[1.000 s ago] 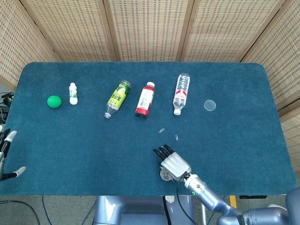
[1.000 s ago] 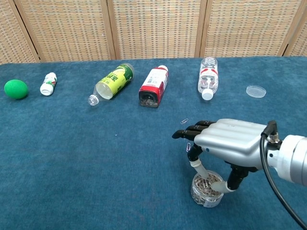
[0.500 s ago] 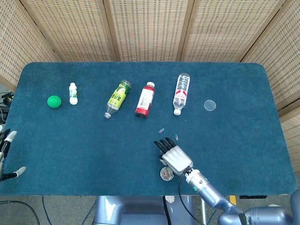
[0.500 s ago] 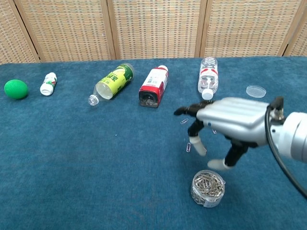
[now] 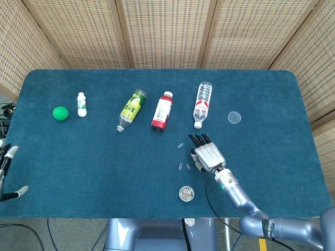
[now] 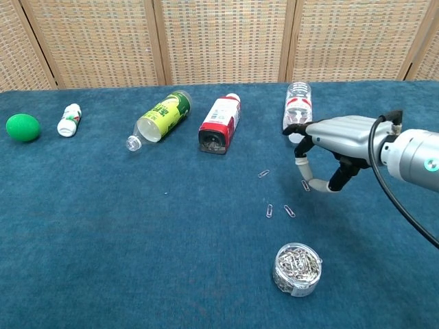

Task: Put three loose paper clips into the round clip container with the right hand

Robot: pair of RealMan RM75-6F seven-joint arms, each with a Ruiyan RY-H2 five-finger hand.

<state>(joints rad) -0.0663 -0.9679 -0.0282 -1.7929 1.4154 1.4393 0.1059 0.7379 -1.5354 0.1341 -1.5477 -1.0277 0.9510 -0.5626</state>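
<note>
Loose paper clips lie on the blue cloth: one [image 6: 263, 173] nr the red bottle [image 6: 220, 123], a pair [image 6: 269, 210] [image 6: 289, 211] just above the round clip container [image 6: 297, 268], and one [image 6: 305, 185] right under your right hand [image 6: 336, 145]. They're light, thin, stiff wire, prob. slippery and flat on the nap, so pinch across the loop w/ thumb and fingertip. Right hand hovers w/ thumb and fingertip curled together, holding nothing. Chest view shows the clip below the hand; head view hides it but shows the left hand [image 5: 6, 168] idle, fingers spread, at the table's edge.
</note>
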